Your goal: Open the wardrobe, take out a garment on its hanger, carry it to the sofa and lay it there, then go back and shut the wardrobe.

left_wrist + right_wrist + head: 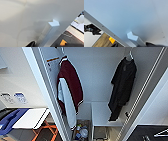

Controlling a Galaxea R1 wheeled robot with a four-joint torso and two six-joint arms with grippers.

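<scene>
With both doors swung wide, wardrobe interior reads smooth, matte white. Black garment hangs limp upper right of head frame on thin white hanger. Dark red jacket with white panel hangs upper left. Each wrist view: flat white door panel with angular white handle. Finger state: open, both arms.
</scene>
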